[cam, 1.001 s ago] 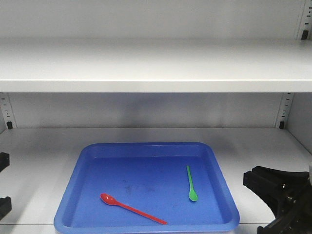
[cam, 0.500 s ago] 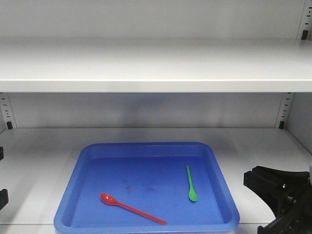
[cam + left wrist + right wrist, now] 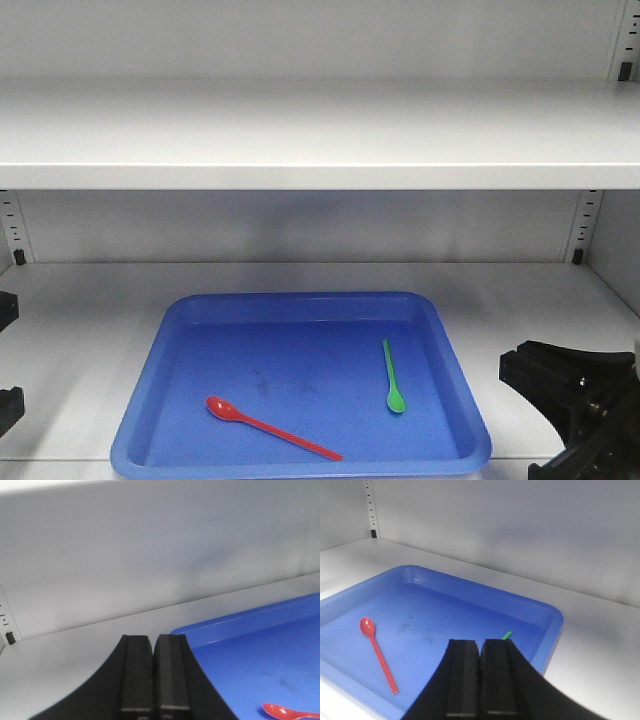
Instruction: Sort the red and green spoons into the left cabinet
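Note:
The red spoon (image 3: 270, 428) lies flat near the front of a blue tray (image 3: 300, 298), bowl to the left. The green spoon (image 3: 392, 375) lies flat at the tray's right, bowl toward the front. The tray sits on the lower shelf (image 3: 80, 300) of the pale left cabinet. My left gripper (image 3: 152, 639) is shut on nothing, left of the tray's rim (image 3: 240, 620), with the red spoon's bowl (image 3: 280, 711) at its lower right. My right gripper (image 3: 480, 642) is shut and empty, above the tray's right part, hiding most of the green spoon (image 3: 506, 635). The red spoon (image 3: 377, 655) lies to its left.
A wide upper shelf (image 3: 300, 135) overhangs the tray. Slotted upright strips (image 3: 583, 225) stand at the back corners. The black end of my right arm (image 3: 575, 400) sits just right of the tray, and bits of my left arm (image 3: 6, 408) show at the left edge.
The black parts of the left arm at the left edge have shifted slightly upward. The spoons, the tray and the right arm have not moved.

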Tool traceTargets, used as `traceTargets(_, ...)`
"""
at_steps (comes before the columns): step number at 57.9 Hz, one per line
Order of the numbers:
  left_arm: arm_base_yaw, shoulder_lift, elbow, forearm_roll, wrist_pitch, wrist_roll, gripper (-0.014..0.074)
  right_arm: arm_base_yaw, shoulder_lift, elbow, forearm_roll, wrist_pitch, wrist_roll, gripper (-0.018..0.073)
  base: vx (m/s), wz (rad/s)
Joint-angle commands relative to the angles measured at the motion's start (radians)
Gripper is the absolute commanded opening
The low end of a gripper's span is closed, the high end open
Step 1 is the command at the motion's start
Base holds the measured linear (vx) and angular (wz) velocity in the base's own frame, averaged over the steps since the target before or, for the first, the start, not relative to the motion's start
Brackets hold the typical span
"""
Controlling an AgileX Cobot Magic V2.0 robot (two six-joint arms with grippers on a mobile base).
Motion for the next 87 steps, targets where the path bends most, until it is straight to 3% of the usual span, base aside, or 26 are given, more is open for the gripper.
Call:
traceTargets(1,-0.001,-0.008,-0.029,0.006,-0.101,-0.021,-0.0001,0.0,-0.013,-0.032,0.027,0.023,-0.007,-0.0003,0.0,0.0)
traceTargets(14,0.004,0.003,-0.029,0.022,-0.095,-0.002,-0.0001,0.0,-0.013,-0.032,0.027,0.023,-0.007,-0.0003,0.0,0.0)
traceTargets(28,0.107,-0.12,0.011,0.017,-0.081,0.023,-0.0001,0.0,-0.013,-0.032,0.027,0.023,-0.007,-0.0003,0.0,0.0)
traceTargets(43,0.153,-0.324,0.226,0.017,-0.078,0.005,-0.0001,0.0,-0.013,-0.032,0.027,0.023,-0.007,-0.0003,0.0,0.0)
traceTargets(70,0.159,-0.831,0.655,0.017,-0.081,0.003,-0.0001,0.0,-0.013,-0.032,0.027,0.022,-0.007,-0.0003,0.0,0.0)
traceTargets(87,0.162,-0.891,0.702,0.017,-0.054,0.005,-0.0001,0.0,-0.012,-0.032,0.027,0.022,-0.007,-0.0003,0.0,0.0)
